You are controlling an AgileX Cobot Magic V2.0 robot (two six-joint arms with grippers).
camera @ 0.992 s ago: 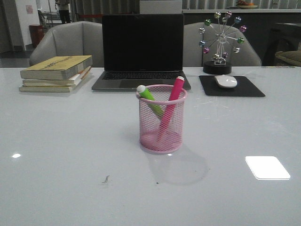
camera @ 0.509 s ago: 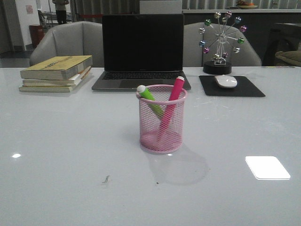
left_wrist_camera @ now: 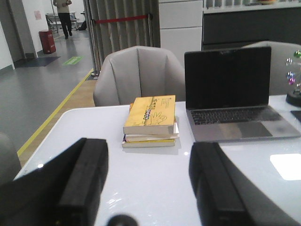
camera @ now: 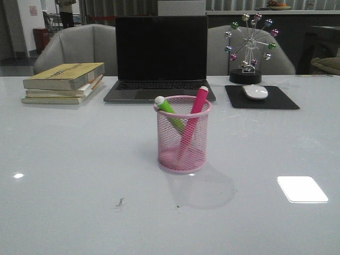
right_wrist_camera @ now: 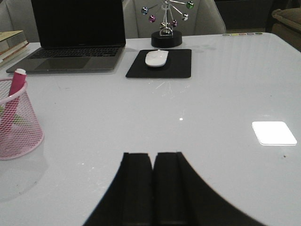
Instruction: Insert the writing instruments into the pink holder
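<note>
Both markers, green (camera: 169, 109) and pink (camera: 194, 118), lean inside the holder (camera: 183, 135) mid-table. My left gripper (left_wrist_camera: 148, 181) gapes empty, right gripper (right_wrist_camera: 153, 181) pressed closed; I'd keep both clear.

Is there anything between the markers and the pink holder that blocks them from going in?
Nothing visible does. The green marker and the pink marker already stand inside the holder, leaning on its rim. Neither gripper is near it.

Pink wire-mesh pen cup (camera: 183, 139) holds green highlighter (camera: 169, 109) and hot-pink highlighter (camera: 194, 109), both white-capped, on glossy white counter (camera: 74, 159).
</note>
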